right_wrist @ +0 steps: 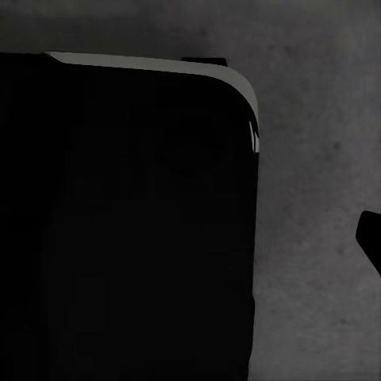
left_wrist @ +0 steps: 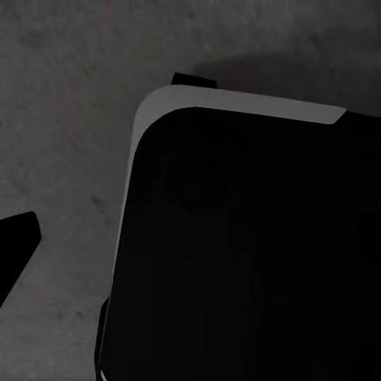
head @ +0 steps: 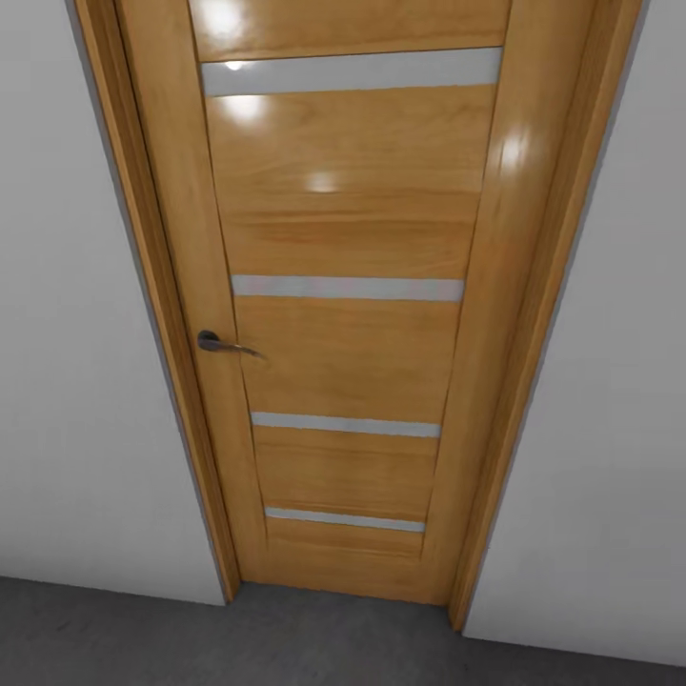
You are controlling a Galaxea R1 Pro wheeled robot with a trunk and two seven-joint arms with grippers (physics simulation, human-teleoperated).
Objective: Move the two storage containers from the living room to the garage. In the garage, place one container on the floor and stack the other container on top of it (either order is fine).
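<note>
One wooden door [head: 348, 314] stands shut in the head view, set in a frame [head: 157, 314] of the same honey-coloured wood. Its glossy face carries four pale horizontal strips [head: 348, 288], one near the top, one at mid height and two lower down. A single dark metal lever handle [head: 221, 344] sits on the door's left side, its lever pointing toward the door's middle. Bright patches of reflected light lie on the upper panels. Two stretches of plain light grey wall [head: 67, 362] flank the frame, one on each side. Below them runs the floor [head: 286, 638], dark grey, rough and concrete-like, meeting the wall and the door's foot.

In the left wrist view the same mottled dark grey floor [left_wrist: 63, 119] lies beneath a large black body with a rounded corner and a pale grey edge, the robot's base [left_wrist: 246, 254]. One black pointed shape pokes in at the picture's border, seemingly a fingertip [left_wrist: 16, 246] of the left claw; with one tip showing, I cannot tell whether that claw is spread or pressed together.

The right wrist view gives the mirror of this: the black base [right_wrist: 127, 222] with its pale rim, the grey floor [right_wrist: 317, 159] beside it, and one dark tip [right_wrist: 371, 238] at the border. Whether the right claw is spread or pressed together cannot be told either.
</note>
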